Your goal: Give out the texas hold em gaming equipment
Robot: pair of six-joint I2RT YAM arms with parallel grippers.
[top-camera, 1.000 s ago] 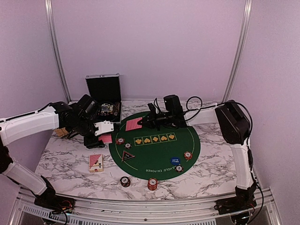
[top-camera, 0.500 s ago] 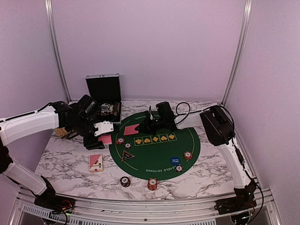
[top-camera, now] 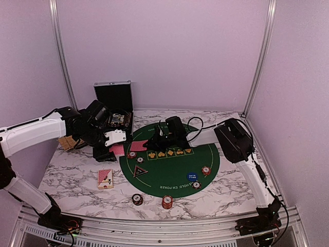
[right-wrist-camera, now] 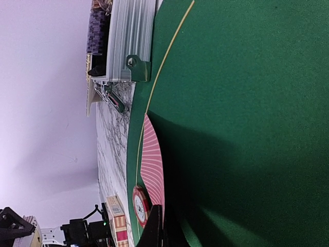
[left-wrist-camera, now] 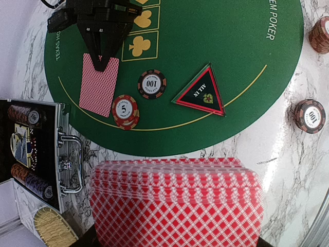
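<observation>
Here, with chips [left-wrist-camera: 152,84] and a triangular marker [left-wrist-camera: 201,94] already on the green mat [left-wrist-camera: 231,56], the right gripper [left-wrist-camera: 101,62] pinches one card [left-wrist-camera: 97,88] at the mat's edge, while the left gripper [top-camera: 115,139] clamps the deck [left-wrist-camera: 175,200], so most dealing seemingly remains.

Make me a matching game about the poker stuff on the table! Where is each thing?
Things:
1. ALL IN triangle button
2. single red-backed card
3. stack of red-backed cards
4. silver case

Places:
A. held in the left gripper
B. standing open on the marble table, off the mat
C. lying free on the green mat
D. pinched by the right gripper

Pairs: 1-C, 2-D, 3-A, 4-B
</observation>
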